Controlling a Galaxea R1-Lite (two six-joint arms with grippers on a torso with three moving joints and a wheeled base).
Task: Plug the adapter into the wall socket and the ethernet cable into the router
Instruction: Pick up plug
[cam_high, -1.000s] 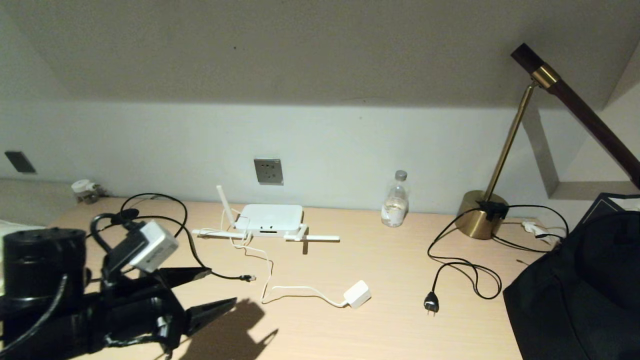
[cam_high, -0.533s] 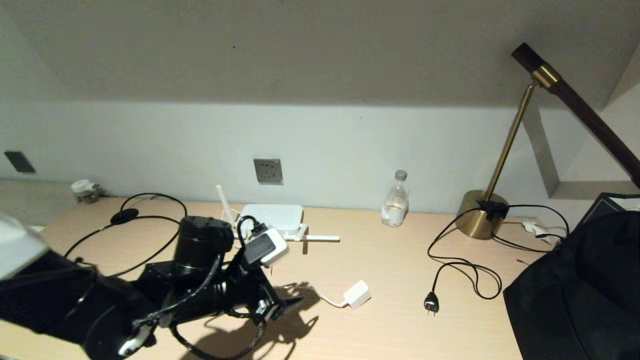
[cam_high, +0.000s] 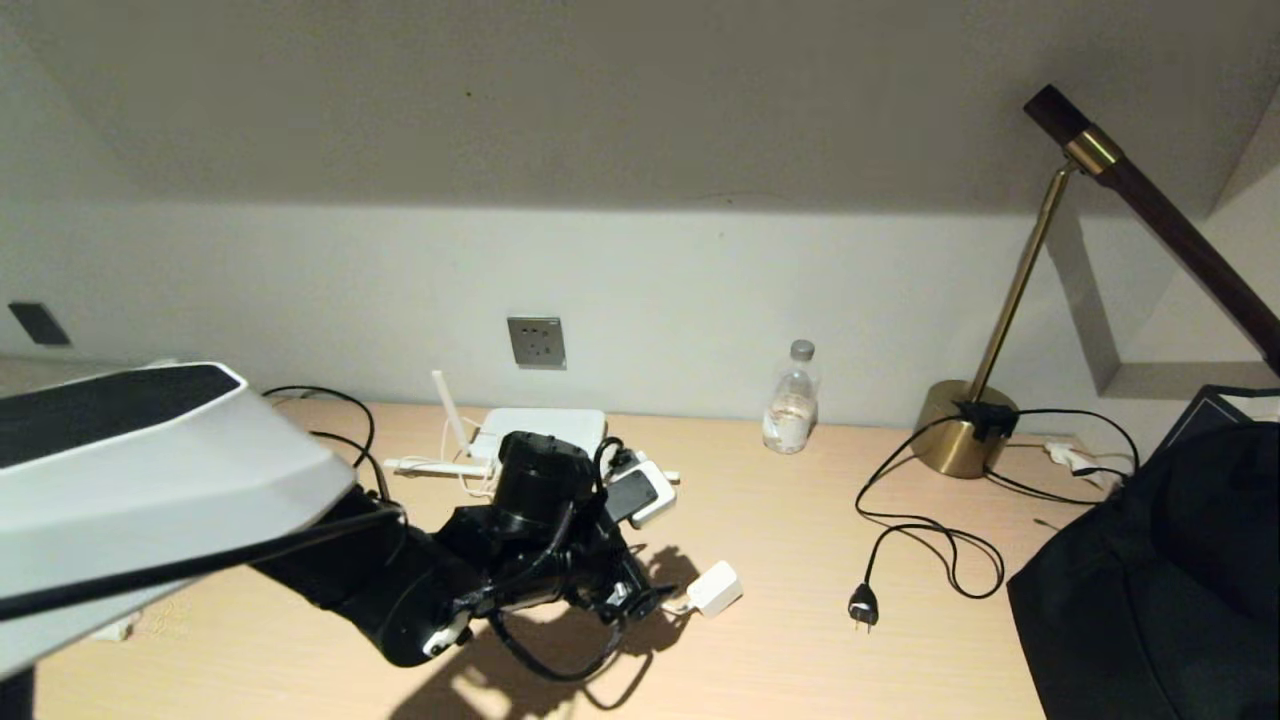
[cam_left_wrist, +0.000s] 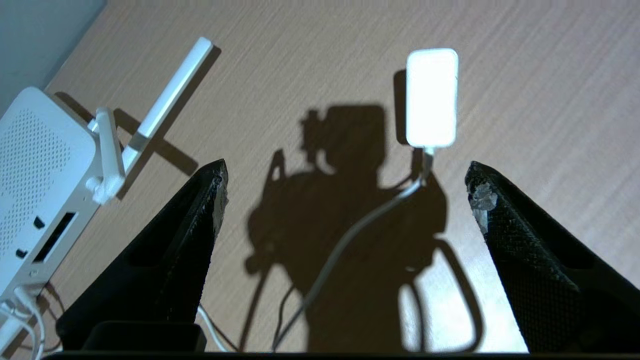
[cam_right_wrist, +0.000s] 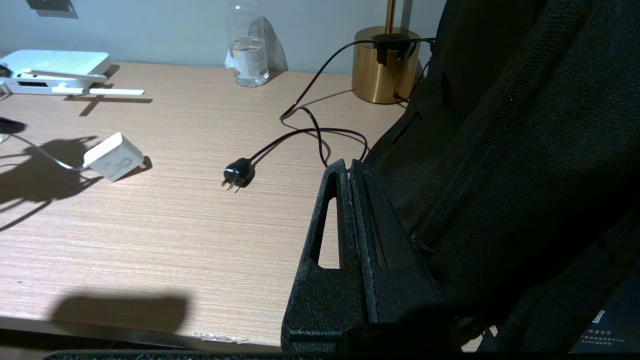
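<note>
Adapter (cam_left_wrist: 431, 97) lies free beyond the spread, empty left hand (cam_left_wrist: 345, 187), whose arm hides the ethernet cable's connector

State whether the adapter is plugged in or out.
Out. The adapter lies flat on the desk, apart from the wall socket.

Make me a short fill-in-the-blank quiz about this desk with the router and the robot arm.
1. The left gripper hovers near the adapter with its fingers ____.
2. The wall socket has ____ plugged into it.
3. The right gripper is ____.
4. The water bottle stands between the router and the ____.

Answers: open; nothing; shut; lamp
</note>
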